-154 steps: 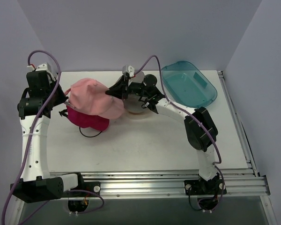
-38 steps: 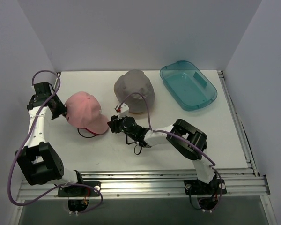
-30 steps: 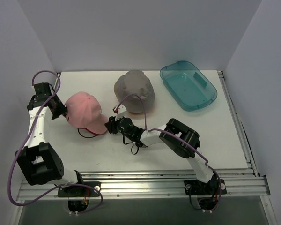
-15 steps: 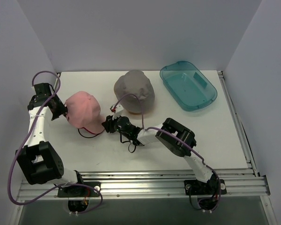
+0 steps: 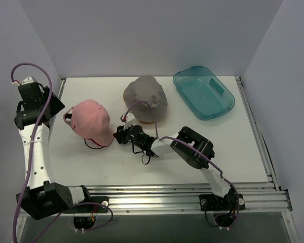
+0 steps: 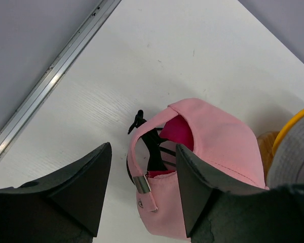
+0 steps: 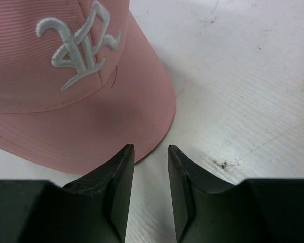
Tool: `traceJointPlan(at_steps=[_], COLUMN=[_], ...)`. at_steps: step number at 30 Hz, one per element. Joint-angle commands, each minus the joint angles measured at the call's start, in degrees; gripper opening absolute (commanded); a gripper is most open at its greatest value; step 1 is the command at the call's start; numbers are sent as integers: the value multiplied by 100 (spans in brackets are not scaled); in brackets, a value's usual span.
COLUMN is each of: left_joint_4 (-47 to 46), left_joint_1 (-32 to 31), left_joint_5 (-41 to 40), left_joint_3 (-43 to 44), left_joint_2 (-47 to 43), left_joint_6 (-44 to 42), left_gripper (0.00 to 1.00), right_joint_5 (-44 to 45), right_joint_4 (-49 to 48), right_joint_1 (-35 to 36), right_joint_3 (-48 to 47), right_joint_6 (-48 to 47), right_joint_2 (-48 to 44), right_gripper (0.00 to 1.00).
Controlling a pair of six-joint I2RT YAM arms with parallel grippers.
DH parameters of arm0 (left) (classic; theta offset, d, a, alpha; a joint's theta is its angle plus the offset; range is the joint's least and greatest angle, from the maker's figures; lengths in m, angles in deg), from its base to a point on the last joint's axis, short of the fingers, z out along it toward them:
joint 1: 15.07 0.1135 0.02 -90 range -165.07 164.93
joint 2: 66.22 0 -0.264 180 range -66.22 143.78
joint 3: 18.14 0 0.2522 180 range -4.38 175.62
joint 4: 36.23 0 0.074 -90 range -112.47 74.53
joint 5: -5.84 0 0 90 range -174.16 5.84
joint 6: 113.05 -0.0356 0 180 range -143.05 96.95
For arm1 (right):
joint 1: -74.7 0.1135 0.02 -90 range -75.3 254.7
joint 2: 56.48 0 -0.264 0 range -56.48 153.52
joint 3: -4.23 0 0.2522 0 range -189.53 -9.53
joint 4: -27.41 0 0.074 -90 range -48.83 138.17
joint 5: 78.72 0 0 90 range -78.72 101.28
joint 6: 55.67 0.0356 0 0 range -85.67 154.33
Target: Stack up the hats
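The pale pink cap [image 5: 89,120] sits over the magenta cap [image 6: 180,134], which shows through its back opening in the left wrist view. Its brim [image 7: 91,121], below a white embroidered logo, points toward my right gripper [image 5: 116,135]. That gripper [image 7: 151,149] is low on the table at the brim's edge, jaws slightly open with only table between them. My left gripper [image 5: 54,107] is open above and behind the cap's back strap [image 6: 142,185], holding nothing. The grey bucket hat [image 5: 145,96] sits behind, over a mustard yellow hat [image 6: 299,119].
A black wire stand [image 6: 154,152] carries the two caps. A brown wooden stand [image 6: 266,147] shows under the yellow hat. A teal plastic tray [image 5: 203,91] lies at the back right. The table's metal rail [image 6: 50,81] runs along the left edge.
My left arm has pulled back to the left, away from the pink cap, its jaws wider. The cap's back strap shows again. My right gripper stays at the brim.
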Motion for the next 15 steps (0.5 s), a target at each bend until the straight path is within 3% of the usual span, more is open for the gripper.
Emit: traceJointPlan(at_steps=[1,9,15], left_joint_4=[159,9,-202], left_joint_1=[67,76,93], left_joint_5=[146,558,665], left_joint_3=[70,-123,-456], left_joint_2=[-116,225,551], left_joint_6=[114,114,53], left_gripper=[62,61,54], right_joint_5=[-155,-164,-129], right_joint_4=[-278,-208,-120], right_joint_1=[-86,-86,-68], right_joint_3=[96,386,843], right_joint_6=[-172,-215,-268], right_joint_2=[-535,-1001,-1704], right_gripper=[29,29,29])
